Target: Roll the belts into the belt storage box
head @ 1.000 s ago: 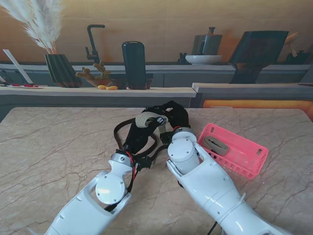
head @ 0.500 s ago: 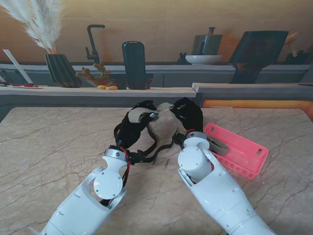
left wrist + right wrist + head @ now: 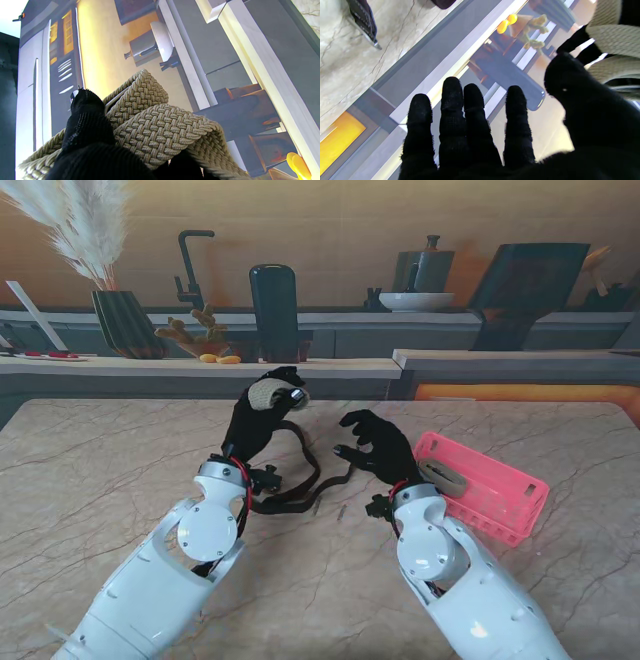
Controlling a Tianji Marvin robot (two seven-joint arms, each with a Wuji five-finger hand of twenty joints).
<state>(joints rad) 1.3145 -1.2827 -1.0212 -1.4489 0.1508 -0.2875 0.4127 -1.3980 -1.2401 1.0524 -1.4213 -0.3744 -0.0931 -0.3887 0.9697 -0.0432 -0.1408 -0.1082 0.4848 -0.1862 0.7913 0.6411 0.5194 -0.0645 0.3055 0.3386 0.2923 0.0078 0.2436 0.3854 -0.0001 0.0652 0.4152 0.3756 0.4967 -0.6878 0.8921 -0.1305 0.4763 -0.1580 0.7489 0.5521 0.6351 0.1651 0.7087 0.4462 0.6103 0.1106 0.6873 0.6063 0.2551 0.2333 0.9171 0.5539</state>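
My left hand point(image 3: 258, 423) is raised above the table's far middle, shut on a rolled beige woven belt point(image 3: 268, 394). The left wrist view shows the braided belt point(image 3: 160, 127) wrapped over my black-gloved fingers point(image 3: 87, 117). A dark brown belt point(image 3: 296, 486) lies looped on the marble between my arms, a strand rising toward the left hand. My right hand point(image 3: 375, 446) hovers open, fingers point(image 3: 460, 120) spread, holding nothing, just left of the pink storage box point(image 3: 500, 490). A rolled grey belt point(image 3: 440, 476) lies inside that box.
A raised ledge point(image 3: 200, 366) runs along the table's far edge, with a dark vase of pampas grass point(image 3: 125, 320), a black cylinder point(image 3: 273, 310) and small ornaments behind it. A small dark bit point(image 3: 341, 511) lies on the marble near the brown belt.
My hands have parted: the left moved the beige roll leftward, the right let go and drew back toward the pink box with fingers spread.
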